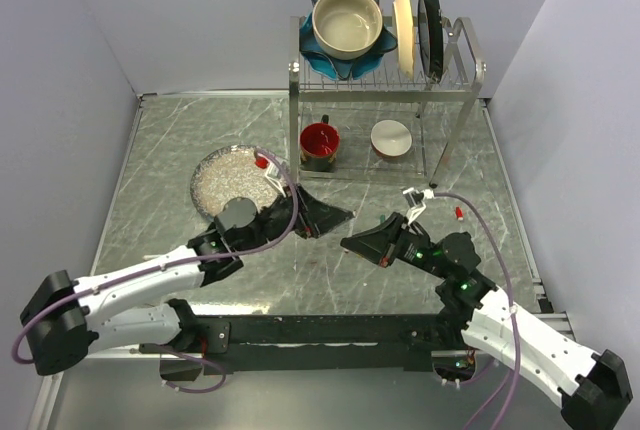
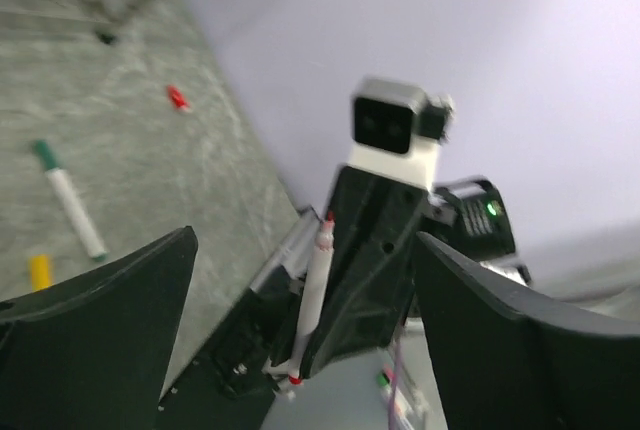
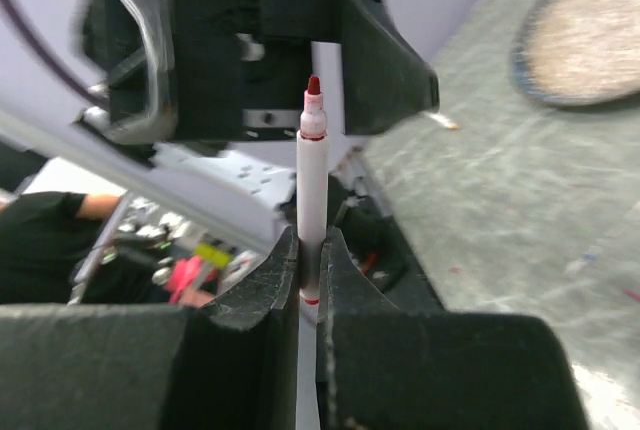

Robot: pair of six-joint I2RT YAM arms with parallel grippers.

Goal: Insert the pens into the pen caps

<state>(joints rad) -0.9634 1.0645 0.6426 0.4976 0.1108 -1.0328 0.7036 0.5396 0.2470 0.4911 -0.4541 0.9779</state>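
- The right gripper (image 3: 309, 250) is clamped on the red pen (image 3: 311, 180), low on its white barrel. The uncapped red tip stands clear beyond the jaws.
- The left gripper (image 1: 330, 217) stands wide apart with nothing between its fingers (image 2: 110, 310). No cap shows in it in any view.
- The two grippers face each other over the middle of the table (image 1: 180, 140), close but apart. The pen's long axis runs roughly crosswise to the line between them.
- The red cap (image 1: 458, 213) lies loose on the table, out on the right arm's far side. It is well apart from the left gripper and off to the side of the pen's line, not ahead of it.
- The right arm is clearly the nearer one to that cap, but it is busy with the pen. The left arm would probably have to reach past it to fetch the cap.
- A green pen (image 2: 72, 205) lies flat on the table in the left wrist view, green end away from the camera. A yellow cap (image 2: 40, 272) sits just off its near end, not touching.
- By these views only the green pen is capped, and the red one looks like the pair in hand.
- No brand, label or writing can be read on the pens, caps or arms. A yellowish patch in the right wrist view's background is too blurred to make out.
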